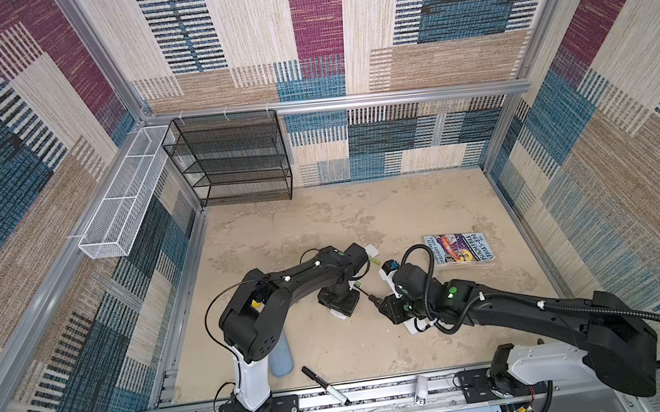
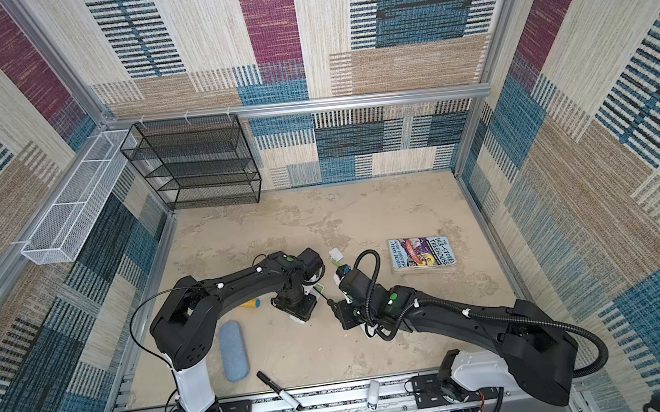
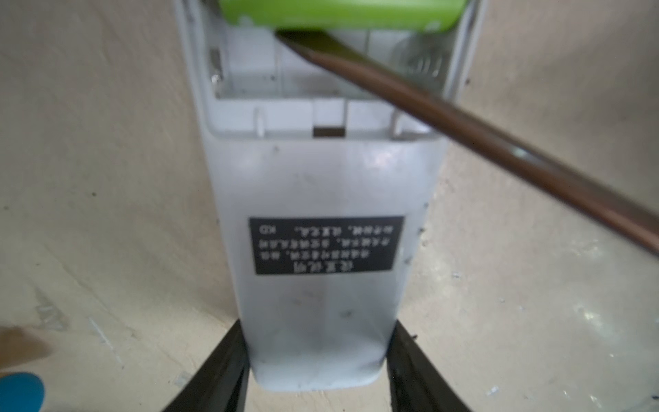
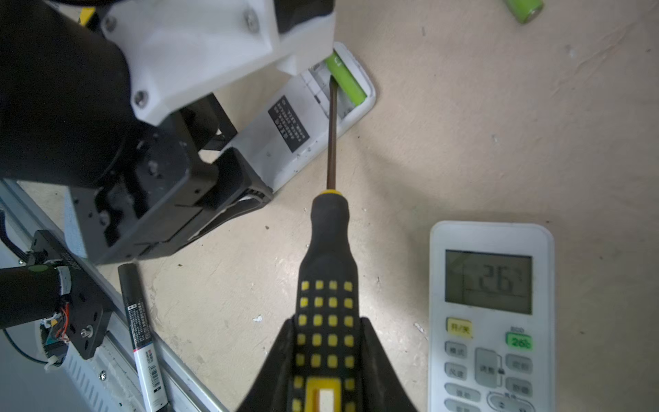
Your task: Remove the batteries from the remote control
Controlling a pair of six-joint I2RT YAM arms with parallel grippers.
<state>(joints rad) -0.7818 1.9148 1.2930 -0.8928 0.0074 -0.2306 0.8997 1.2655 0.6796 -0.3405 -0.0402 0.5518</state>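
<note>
My left gripper (image 3: pixel 318 342) is shut on the end of a white remote control (image 3: pixel 321 185) lying face down with its battery bay open. One lime green battery (image 3: pixel 342 12) sits in the bay's far slot; the near slot shows empty. My right gripper (image 4: pixel 328 339) is shut on a black-and-yellow screwdriver (image 4: pixel 328 257), whose tip rests in the bay against that battery (image 4: pixel 347 80). A second lime green battery (image 1: pixel 373 260) lies loose on the table beyond the remote. In both top views the two grippers (image 1: pixel 340 302) (image 1: pixel 385 305) face each other mid-table.
A second white remote (image 4: pixel 492 314), display up, lies beside the screwdriver. A white cover (image 1: pixel 370 249), a book (image 1: pixel 458 248), a blue case (image 1: pixel 281 358), a marker (image 1: pixel 324 385) and a yellow handle with a blue end (image 2: pixel 251 304) lie around. A black mesh shelf (image 1: pixel 231 159) stands at the back left.
</note>
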